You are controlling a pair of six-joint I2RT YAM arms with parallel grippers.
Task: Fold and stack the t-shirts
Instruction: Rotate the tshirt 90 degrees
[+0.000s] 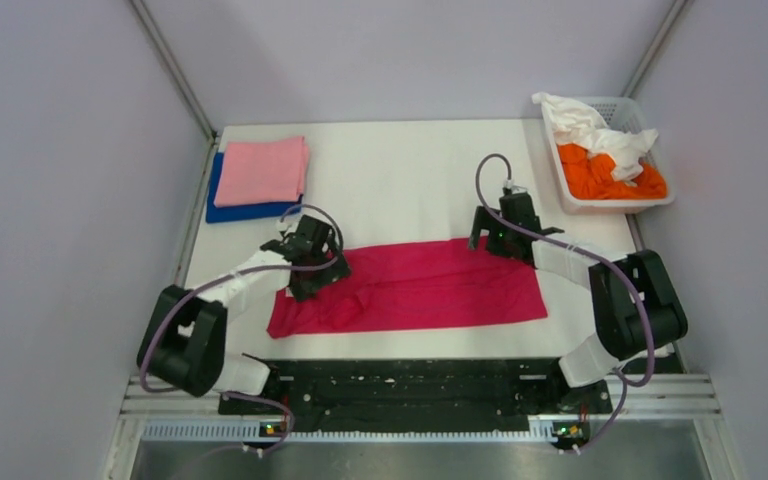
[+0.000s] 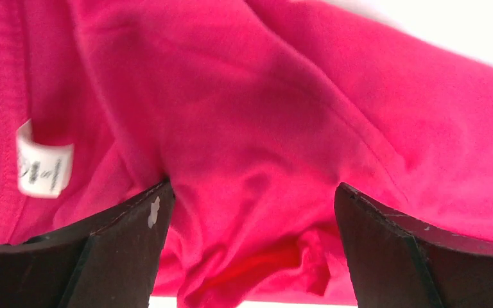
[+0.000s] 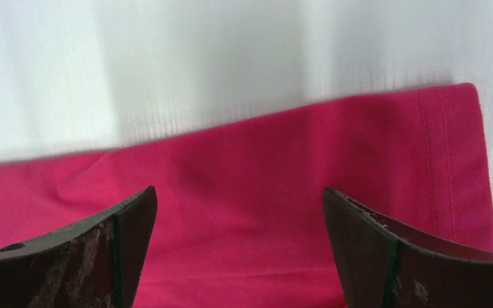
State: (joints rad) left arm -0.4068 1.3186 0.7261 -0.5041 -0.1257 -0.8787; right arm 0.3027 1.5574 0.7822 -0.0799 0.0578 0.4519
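A magenta-red t-shirt [image 1: 420, 287] lies folded into a long strip across the middle of the table. My left gripper [image 1: 312, 268] hovers open over its rumpled left end [image 2: 250, 147], where a white neck label [image 2: 42, 168] shows. My right gripper [image 1: 500, 238] is open above the strip's far right corner [image 3: 334, 167], nothing between its fingers. At the back left a folded light pink t-shirt [image 1: 262, 170] rests on a folded royal blue one [image 1: 228, 208]. An orange t-shirt [image 1: 610, 175] and a white t-shirt [image 1: 588, 128] are crumpled in the basket.
The white slotted basket [image 1: 653, 143] stands at the back right corner. Grey walls close in the table on three sides. The arms' black base rail [image 1: 410, 385] runs along the near edge.
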